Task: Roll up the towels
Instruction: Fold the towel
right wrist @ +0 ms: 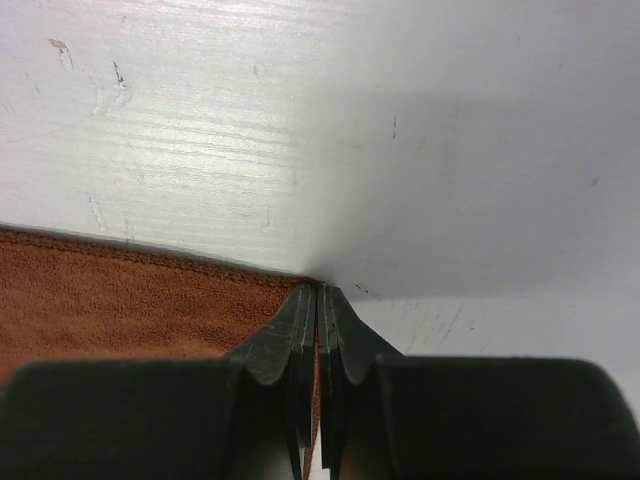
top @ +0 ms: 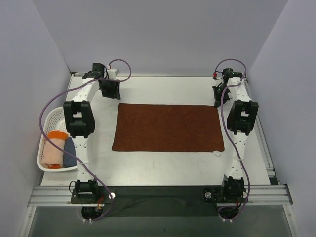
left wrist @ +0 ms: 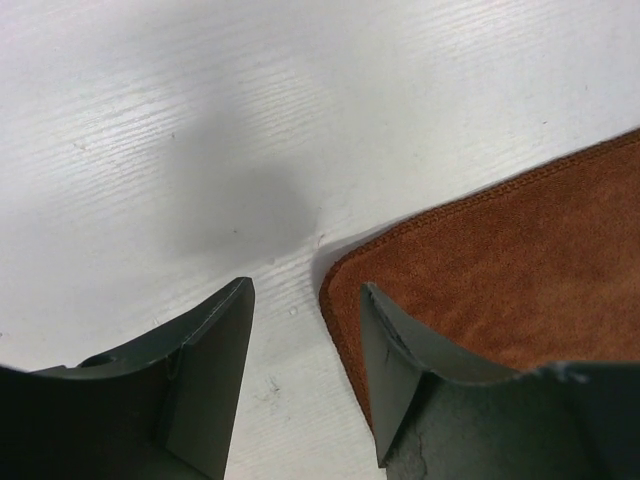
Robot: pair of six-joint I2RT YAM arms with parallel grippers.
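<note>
The rust-brown towel (top: 168, 127) lies flat and spread out mid-table, its small white tag (top: 216, 152) at the near right corner. My left gripper (top: 109, 91) is open at the towel's far left corner; in the left wrist view (left wrist: 306, 285) the corner (left wrist: 500, 270) lies just under the right finger, with bare table between the jaws. My right gripper (top: 218, 98) is shut on the far right corner; the right wrist view (right wrist: 318, 290) shows towel edge (right wrist: 120, 295) pinched between the fingers. A rolled peach-orange towel (top: 54, 148) and a slate-blue towel (top: 69, 150) sit in the basket.
The white lattice basket (top: 49, 118) stands at the left table edge beside the left arm. Grey walls enclose the table at the back and both sides. A metal rail (top: 158, 193) runs along the near edge.
</note>
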